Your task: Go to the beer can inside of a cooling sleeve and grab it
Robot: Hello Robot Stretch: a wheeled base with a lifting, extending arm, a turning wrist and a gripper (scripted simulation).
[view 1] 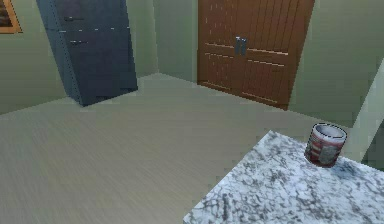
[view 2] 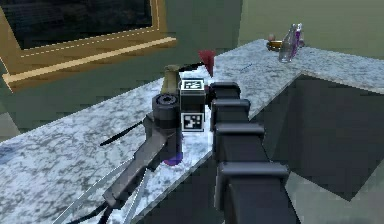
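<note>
A short can [view 1: 326,143] with a red body and a pale rim stands upright on the speckled marble counter [view 1: 270,190] at the forward view's lower right. In the arm side view a small red thing [view 2: 207,58] stands far out on the same kind of counter [view 2: 60,160], beyond the arm's white marker squares [view 2: 193,105]. The gripper [view 2: 95,205] reaches down to the left over the counter, its thin fingers [view 2: 125,185] low over the marble. A small purple thing [view 2: 176,155] lies by the gripper's body. I cannot tell whether the gripper holds anything.
A dark fridge [view 1: 90,50] stands at the back left, and a brown wooden door [view 1: 255,45] is straight ahead across open floor [view 1: 130,140]. In the arm side view a wood-framed window [view 2: 90,40] backs the counter, a bottle [view 2: 290,42] stands far right, and a dark recess [view 2: 335,125] drops beside the arm.
</note>
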